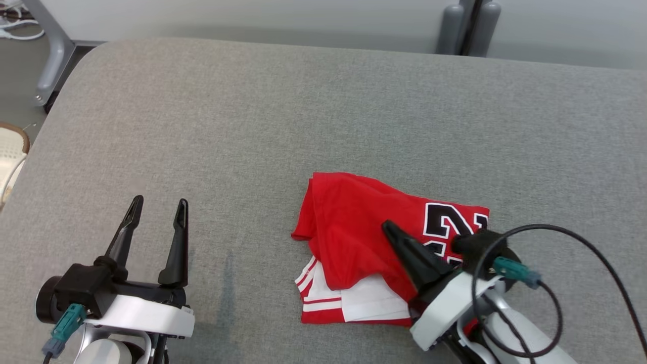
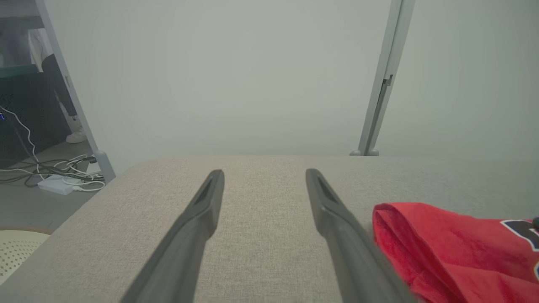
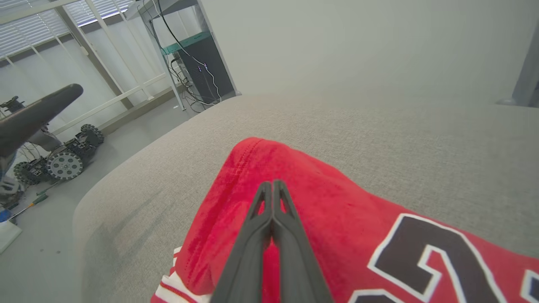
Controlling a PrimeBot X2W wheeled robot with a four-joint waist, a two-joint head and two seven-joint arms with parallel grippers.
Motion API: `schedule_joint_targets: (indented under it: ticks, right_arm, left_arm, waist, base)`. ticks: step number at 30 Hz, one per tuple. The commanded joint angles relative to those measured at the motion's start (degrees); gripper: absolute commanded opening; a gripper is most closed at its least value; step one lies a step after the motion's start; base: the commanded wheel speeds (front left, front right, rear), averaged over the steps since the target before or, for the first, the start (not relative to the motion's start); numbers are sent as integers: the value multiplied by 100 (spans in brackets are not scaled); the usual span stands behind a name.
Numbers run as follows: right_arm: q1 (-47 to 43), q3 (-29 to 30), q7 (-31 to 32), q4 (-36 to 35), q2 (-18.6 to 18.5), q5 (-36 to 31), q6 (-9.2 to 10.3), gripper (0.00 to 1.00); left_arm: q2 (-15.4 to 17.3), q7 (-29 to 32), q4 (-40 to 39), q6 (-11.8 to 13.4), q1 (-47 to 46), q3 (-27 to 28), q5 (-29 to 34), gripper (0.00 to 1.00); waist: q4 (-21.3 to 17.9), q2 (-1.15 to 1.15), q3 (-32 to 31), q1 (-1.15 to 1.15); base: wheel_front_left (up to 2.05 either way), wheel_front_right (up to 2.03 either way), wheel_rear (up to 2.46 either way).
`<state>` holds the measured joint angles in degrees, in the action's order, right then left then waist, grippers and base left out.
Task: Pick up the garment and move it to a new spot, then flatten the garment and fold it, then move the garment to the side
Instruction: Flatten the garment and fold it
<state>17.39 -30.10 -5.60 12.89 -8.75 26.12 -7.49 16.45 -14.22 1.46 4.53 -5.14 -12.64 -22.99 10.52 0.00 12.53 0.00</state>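
The garment [image 1: 349, 217], a bright red jersey with red-striped white trim and a black-and-white number print, lies bunched and folded over on the grey padded surface [image 1: 303, 101], right of centre. My right gripper [image 1: 386, 225] is shut, its fingers pressed together and lying over the garment's red cloth [image 3: 337, 202]. In the right wrist view the tips [image 3: 273, 183] meet with no cloth showing between them. My left gripper [image 1: 159, 201] stands open at the lower left, over bare surface and well left of the garment. The left wrist view has the left gripper [image 2: 264, 172] with the garment [image 2: 442, 240] to its right.
A cream perforated basket [image 1: 10, 146] sits beyond the surface's rounded left edge, also the basket [image 2: 17, 248]. Grey posts [image 1: 467, 25] stand behind the far edge. Cables [image 2: 63, 176] and a small wheeled base [image 3: 63, 164] lie on the floor to the left.
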Motion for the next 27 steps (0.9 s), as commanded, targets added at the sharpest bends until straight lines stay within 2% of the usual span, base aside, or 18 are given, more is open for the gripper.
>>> schedule_joint_targets:
  ticks: [1, 13, 27]
  right_arm:
    - [252, -455, -131, 270, -35, 193, -1, 0]
    - [865, -1732, -373, 1351, -178, 923, -1, 0]
    - [1294, -2939, -535, 1763, -25, 1761, -19, 0]
  left_arm:
    - [-26, -45, 55, -22, -126, 8, 34, 100]
    - [-147, -80, 198, -87, -233, 22, 84, 100]
    - [-202, -90, 315, -176, -308, 56, 137, 100]
  waist:
    - [102, 0, 94, 0]
    - [188, 0, 202, 0]
    - [238, 0, 290, 0]
  base:
    - [0, 0, 0]
    - [0, 0, 0]
    - [0, 0, 0]
